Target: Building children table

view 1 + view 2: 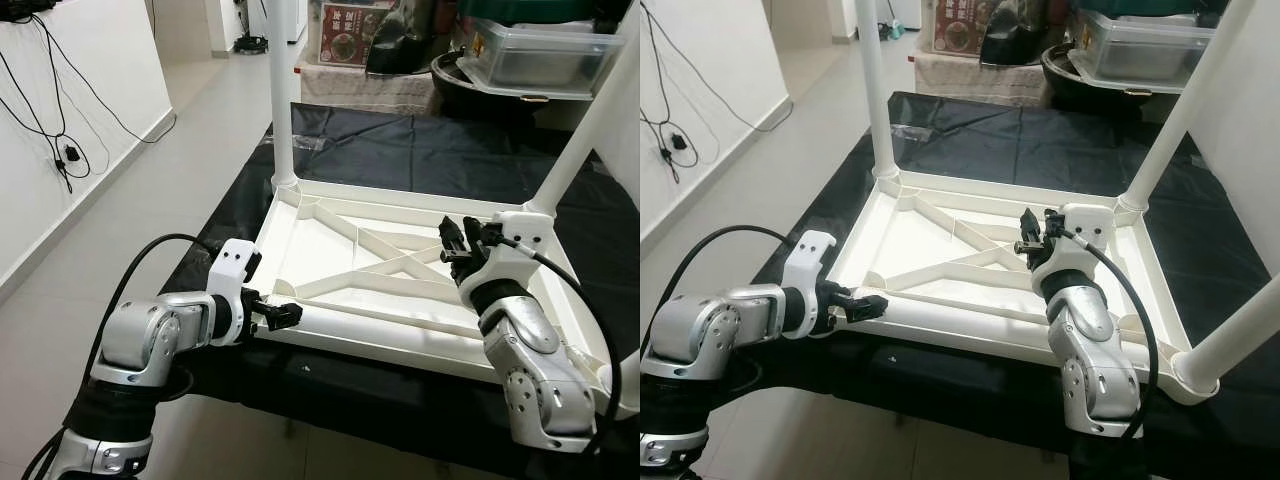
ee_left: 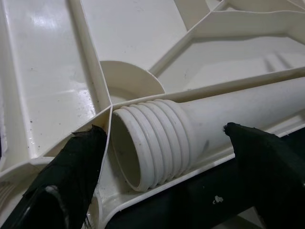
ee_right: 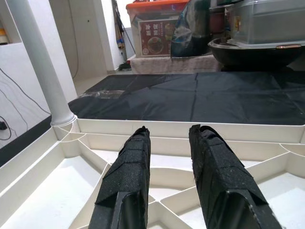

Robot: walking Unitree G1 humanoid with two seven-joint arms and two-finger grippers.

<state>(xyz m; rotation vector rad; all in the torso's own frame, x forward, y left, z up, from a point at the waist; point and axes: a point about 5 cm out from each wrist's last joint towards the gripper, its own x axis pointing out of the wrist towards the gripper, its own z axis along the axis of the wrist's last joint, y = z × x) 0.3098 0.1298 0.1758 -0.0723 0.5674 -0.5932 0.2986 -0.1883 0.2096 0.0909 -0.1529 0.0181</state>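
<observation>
My left hand [image 1: 285, 315] sits released, fingers either side of the loose leg's [image 1: 970, 318] threaded end; leg lies lengthwise along the upturned tabletop's [image 1: 300, 245] near edge. Right hand [image 1: 458, 243] farther, released, empty.

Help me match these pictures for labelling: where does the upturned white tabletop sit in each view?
Left eye view: tabletop at centre, on the black sheet.
Right eye view: centre again, slightly left.
Left wrist view: close up, behind the loose threaded leg.
Right wrist view: lower half, beneath the right hand.
Shared landmark: its raised ribs.
</observation>
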